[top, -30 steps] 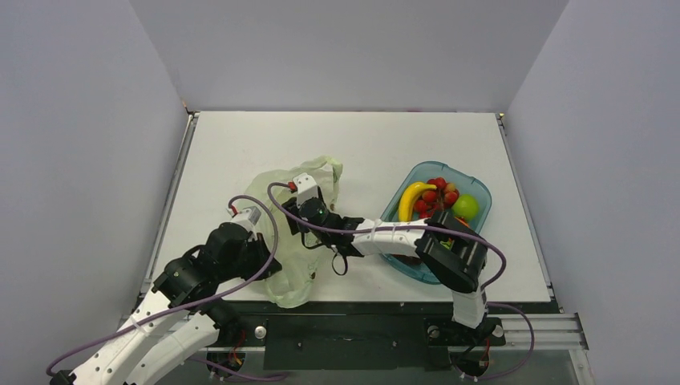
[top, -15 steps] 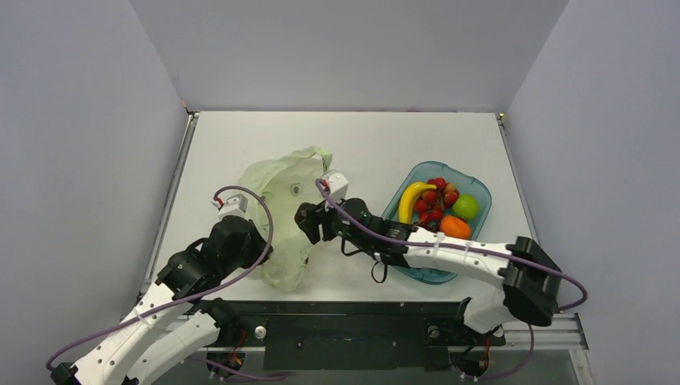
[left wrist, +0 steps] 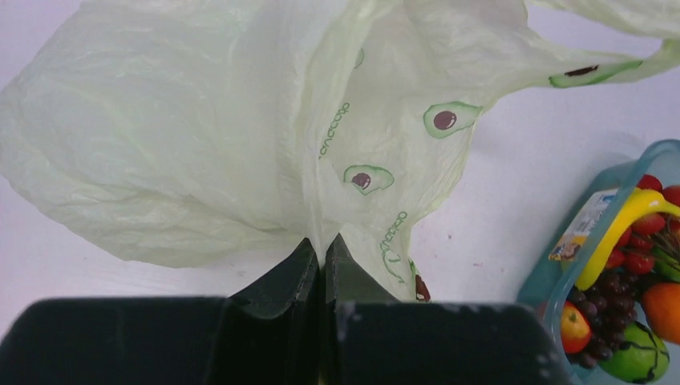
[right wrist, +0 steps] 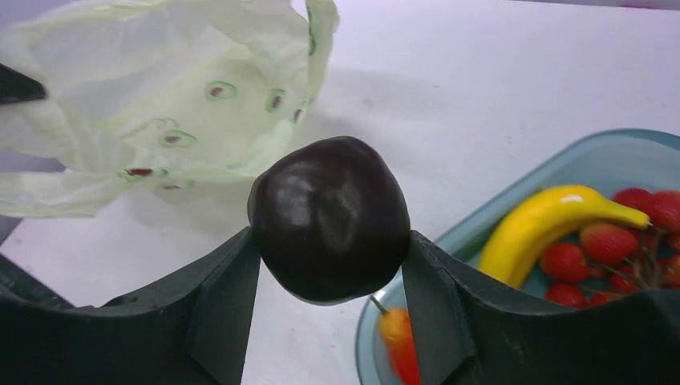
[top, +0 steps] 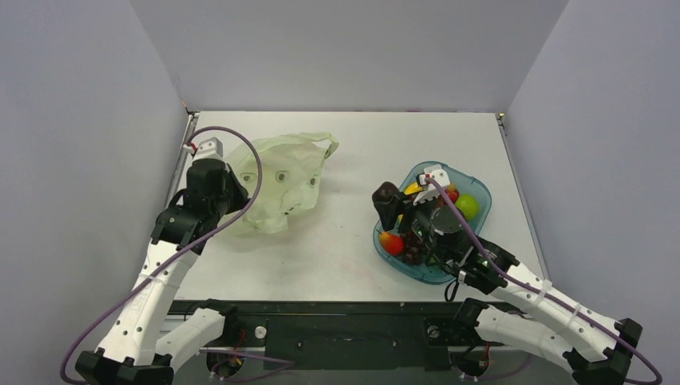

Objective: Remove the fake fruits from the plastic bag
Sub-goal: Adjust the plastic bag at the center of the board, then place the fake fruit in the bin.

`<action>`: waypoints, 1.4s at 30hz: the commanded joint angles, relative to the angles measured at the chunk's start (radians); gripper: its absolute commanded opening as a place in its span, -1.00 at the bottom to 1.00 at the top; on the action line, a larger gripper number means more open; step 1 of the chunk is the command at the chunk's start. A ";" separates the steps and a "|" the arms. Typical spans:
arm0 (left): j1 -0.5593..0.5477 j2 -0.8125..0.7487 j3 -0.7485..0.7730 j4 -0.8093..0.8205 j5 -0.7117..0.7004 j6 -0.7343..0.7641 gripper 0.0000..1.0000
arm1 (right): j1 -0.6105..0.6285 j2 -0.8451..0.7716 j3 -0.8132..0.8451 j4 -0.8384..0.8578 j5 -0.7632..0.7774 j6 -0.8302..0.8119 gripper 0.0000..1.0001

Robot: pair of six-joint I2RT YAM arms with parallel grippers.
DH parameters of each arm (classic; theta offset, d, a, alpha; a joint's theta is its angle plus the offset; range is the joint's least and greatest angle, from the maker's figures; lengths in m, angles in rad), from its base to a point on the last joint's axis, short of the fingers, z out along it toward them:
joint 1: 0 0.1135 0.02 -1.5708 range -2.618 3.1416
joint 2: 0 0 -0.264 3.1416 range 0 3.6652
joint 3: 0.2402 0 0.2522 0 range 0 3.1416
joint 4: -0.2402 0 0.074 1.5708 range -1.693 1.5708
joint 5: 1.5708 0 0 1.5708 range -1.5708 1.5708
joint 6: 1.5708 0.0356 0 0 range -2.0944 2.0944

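The pale-green plastic bag (top: 277, 180) hangs from my left gripper above the left of the table and also shows in the left wrist view (left wrist: 200, 120). My left gripper (top: 228, 196) is shut on a fold of the bag (left wrist: 322, 247). My right gripper (top: 387, 196) is shut on a dark round fruit (right wrist: 330, 212) and holds it above the left rim of the blue tray (top: 475, 181). In the tray lie the yellow banana (right wrist: 545, 224), an orange fruit (left wrist: 661, 309) and a red-orange fruit (top: 391, 242). The bag's inside is hidden.
The tray (right wrist: 633, 140) also holds a green fruit (top: 467, 207), a red berry cluster (right wrist: 601, 241) and dark grapes (top: 413, 249). Grey walls close in the table on the left, back and right. Bare white tabletop (top: 345, 233) lies between bag and tray.
My right gripper has come out of the bag and swung right to the tray's edge with the dark fruit. My left gripper has drawn the bag up and toward the back left.
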 commanded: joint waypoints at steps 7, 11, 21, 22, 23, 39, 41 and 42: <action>0.160 0.103 0.034 0.097 0.135 0.186 -0.92 | -0.108 -0.100 -0.008 -0.405 0.150 0.141 -1.00; 0.191 0.108 0.018 0.046 0.227 0.205 -0.43 | -0.157 -0.109 0.007 -0.558 0.103 0.222 -1.00; 0.218 -0.029 0.124 -0.040 0.253 0.219 0.00 | -0.190 -0.095 0.013 -0.824 0.027 0.423 -0.98; 0.217 -0.038 0.159 -0.048 0.249 0.218 0.01 | -0.190 -0.110 0.004 -0.843 0.022 0.428 -0.92; 0.218 -0.055 0.175 -0.060 0.247 0.216 0.03 | -0.190 -0.116 -0.001 -0.852 0.021 0.437 -0.82; 0.217 -0.184 0.383 -0.089 0.362 0.132 0.08 | -0.192 -0.153 -0.120 -0.837 0.029 0.499 0.49; 0.217 -0.190 0.390 -0.096 0.357 0.131 0.08 | -0.192 -0.160 -0.119 -0.831 0.028 0.502 0.60; 0.217 -0.192 0.393 -0.104 0.356 0.133 0.08 | -0.192 -0.168 -0.116 -0.828 0.027 0.503 0.65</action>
